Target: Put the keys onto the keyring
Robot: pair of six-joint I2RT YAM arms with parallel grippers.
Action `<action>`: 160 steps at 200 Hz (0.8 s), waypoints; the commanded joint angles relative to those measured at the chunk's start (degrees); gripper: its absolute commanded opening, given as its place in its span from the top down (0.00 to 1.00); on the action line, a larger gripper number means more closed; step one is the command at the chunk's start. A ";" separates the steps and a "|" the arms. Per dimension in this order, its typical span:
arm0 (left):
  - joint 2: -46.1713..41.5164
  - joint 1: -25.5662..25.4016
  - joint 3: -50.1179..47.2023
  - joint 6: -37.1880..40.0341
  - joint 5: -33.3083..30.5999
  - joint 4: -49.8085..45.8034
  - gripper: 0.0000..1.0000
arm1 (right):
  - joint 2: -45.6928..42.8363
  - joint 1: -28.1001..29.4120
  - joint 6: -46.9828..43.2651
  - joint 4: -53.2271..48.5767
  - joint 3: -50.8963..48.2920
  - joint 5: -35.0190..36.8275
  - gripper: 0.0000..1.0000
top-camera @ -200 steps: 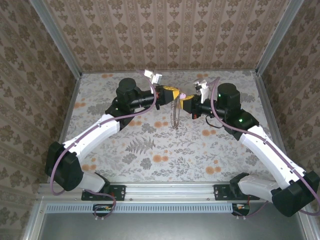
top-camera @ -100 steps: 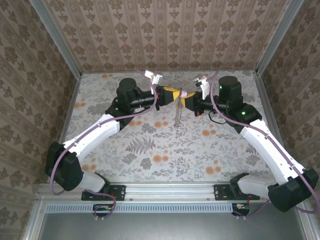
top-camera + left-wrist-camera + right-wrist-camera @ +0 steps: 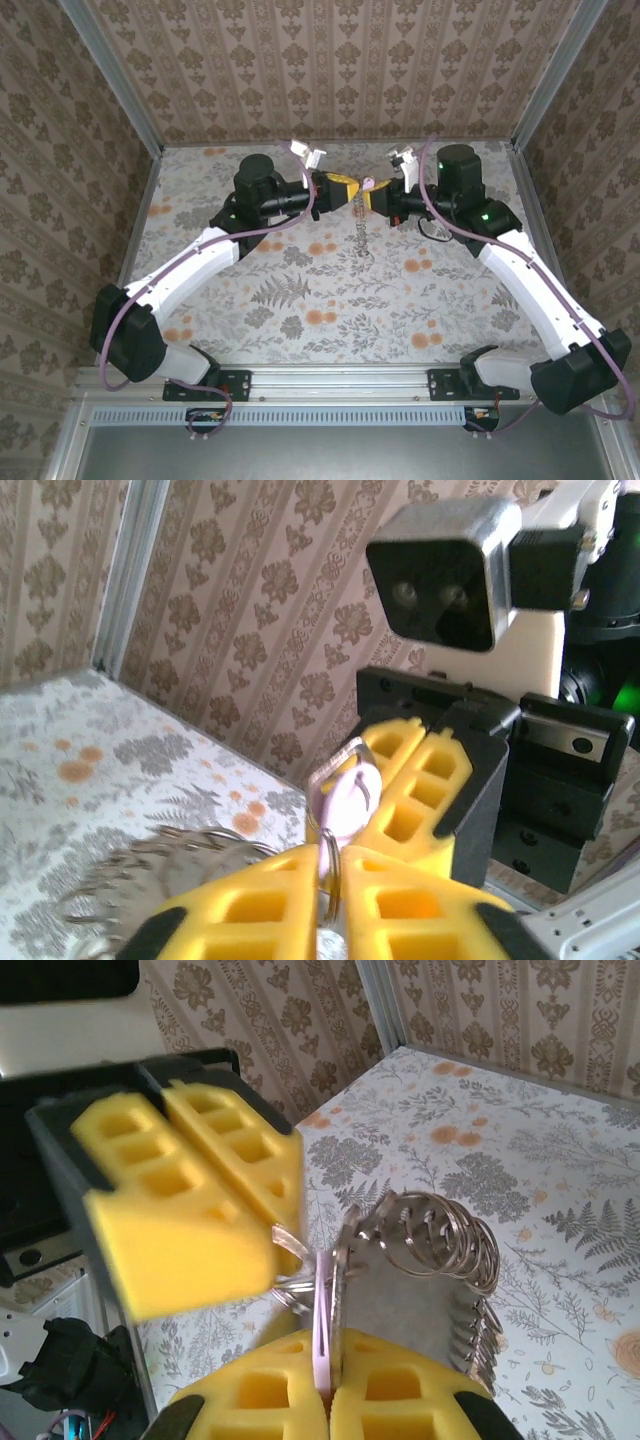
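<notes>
The right gripper (image 3: pixel 325 1350) pinches the key (image 3: pixel 322 1305) edge-on. The left gripper (image 3: pixel 330 868), tip-to-tip with it, clamps the keyring (image 3: pixel 440 1245).

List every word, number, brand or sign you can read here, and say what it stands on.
None: no legible text stands on anything in these views.
The key: plain pink head, no stamp visible.
The keyring: bare metal.
The left gripper and right gripper: plain yellow pads.
The green light: a lamp, no label.
The wallpaper and table: ornament and flowers, no lettering.
</notes>
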 commanded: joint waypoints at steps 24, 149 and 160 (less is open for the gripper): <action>-2.25 0.72 0.32 1.43 -1.95 -3.09 0.55 | 3.18 -0.62 0.04 2.36 4.27 -1.37 1.00; -11.45 9.64 -4.74 1.33 -6.00 -8.47 0.29 | 27.43 -1.09 0.31 3.64 19.50 -6.87 1.00; -12.02 10.17 -5.22 1.37 -6.00 -8.87 0.29 | 29.86 -1.12 0.38 3.45 21.47 -7.38 1.00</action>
